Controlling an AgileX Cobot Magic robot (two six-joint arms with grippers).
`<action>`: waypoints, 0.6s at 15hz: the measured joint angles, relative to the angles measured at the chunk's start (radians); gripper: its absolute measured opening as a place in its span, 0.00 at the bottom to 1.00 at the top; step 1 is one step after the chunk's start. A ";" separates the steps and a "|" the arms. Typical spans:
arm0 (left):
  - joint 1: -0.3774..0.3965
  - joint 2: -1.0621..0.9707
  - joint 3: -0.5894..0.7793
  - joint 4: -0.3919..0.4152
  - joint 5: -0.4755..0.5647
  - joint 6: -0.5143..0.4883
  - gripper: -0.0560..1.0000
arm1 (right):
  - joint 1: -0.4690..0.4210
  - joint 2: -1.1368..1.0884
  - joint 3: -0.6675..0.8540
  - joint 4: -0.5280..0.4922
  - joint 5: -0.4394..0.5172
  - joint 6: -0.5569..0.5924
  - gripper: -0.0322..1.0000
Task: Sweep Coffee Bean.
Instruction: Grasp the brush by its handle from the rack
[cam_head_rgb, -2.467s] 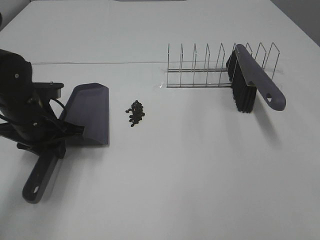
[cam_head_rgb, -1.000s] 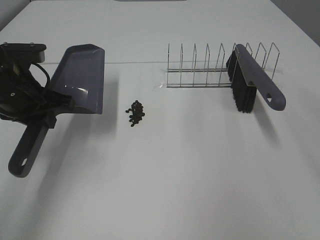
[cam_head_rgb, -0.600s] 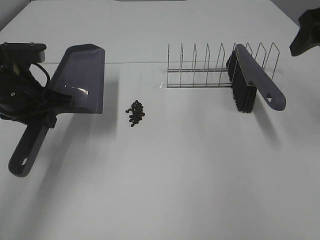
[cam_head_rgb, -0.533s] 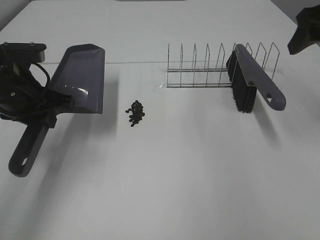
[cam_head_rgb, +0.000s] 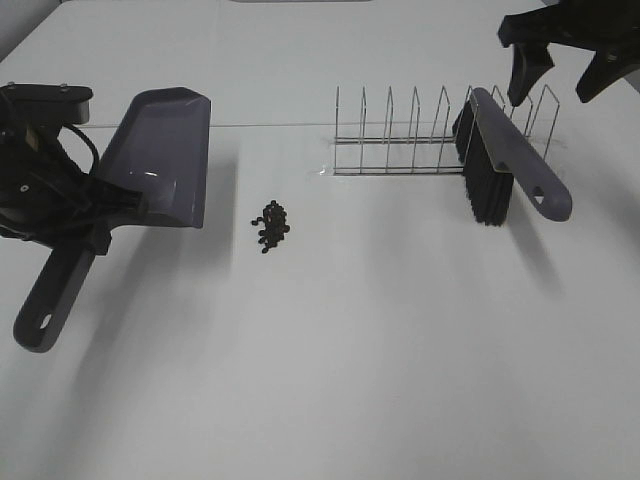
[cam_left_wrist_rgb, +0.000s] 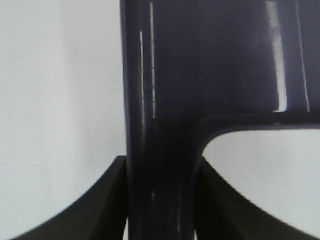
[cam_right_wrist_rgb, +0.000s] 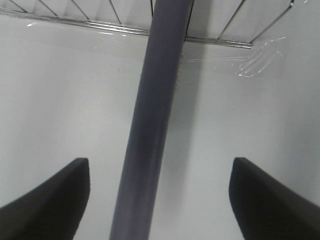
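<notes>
The coffee beans (cam_head_rgb: 270, 225) lie in a small dark cluster on the white table. My left gripper (cam_head_rgb: 100, 215) is shut on the grey dustpan (cam_head_rgb: 160, 160) where the handle meets the pan, holding it tilted above the table, left of the beans. The left wrist view shows the fingers (cam_left_wrist_rgb: 95, 205) clamped on the dustpan's handle (cam_left_wrist_rgb: 160, 125). The grey brush (cam_head_rgb: 515, 160) with black bristles leans in the wire rack (cam_head_rgb: 400, 130). My right gripper (cam_head_rgb: 553, 80) is open above the brush; its handle (cam_right_wrist_rgb: 155, 125) runs between the spread fingers (cam_right_wrist_rgb: 50, 200).
The wire rack stands at the back right, its wires also showing in the right wrist view (cam_right_wrist_rgb: 100, 27). The dustpan's long handle (cam_head_rgb: 50, 300) juts toward the front left. White table (cam_head_rgb: 380, 340) lies in front of the beans.
My left gripper has lifted the dustpan off the table. My right gripper has come in from the top right to above the brush.
</notes>
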 joint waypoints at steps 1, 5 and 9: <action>0.000 0.000 0.000 0.001 0.000 0.000 0.40 | 0.020 0.046 -0.067 -0.019 0.035 0.035 0.74; 0.000 0.000 0.000 0.001 -0.018 0.000 0.40 | 0.024 0.241 -0.283 -0.006 0.077 0.106 0.74; 0.000 0.000 0.000 0.002 -0.020 0.000 0.40 | 0.024 0.330 -0.329 -0.020 0.083 0.126 0.69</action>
